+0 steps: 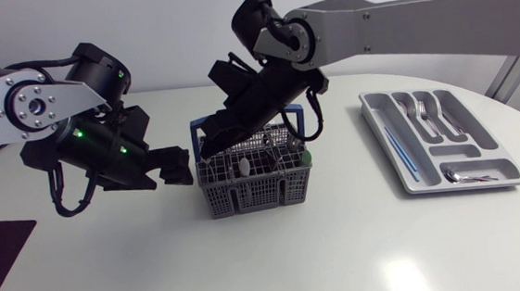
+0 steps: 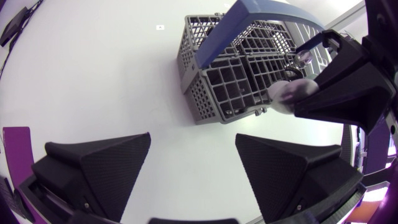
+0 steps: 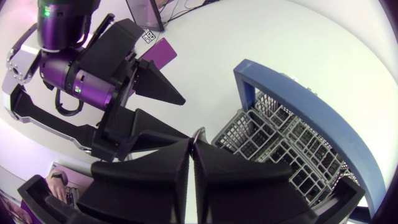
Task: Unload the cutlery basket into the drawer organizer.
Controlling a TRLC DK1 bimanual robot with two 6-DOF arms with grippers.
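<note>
Cutlery basket, grey plastic lattice with a blue handle (image 1: 254,188), sits mid-table, and the grey drawer organizer (image 1: 514,178) is well off to its right with a few forks (image 1: 420,112) and a spoon (image 1: 462,177) already in it. Right gripper (image 3: 194,142) hangs over the basket's left side with fingers pressed together, can't tell if anything's pinched in there. Left gripper (image 2: 193,140) is just left of the basket, fingers spread wide.

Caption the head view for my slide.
Right gripper at the basket, left gripper beside it, organizer partly filled.

No legible text or labels
</note>
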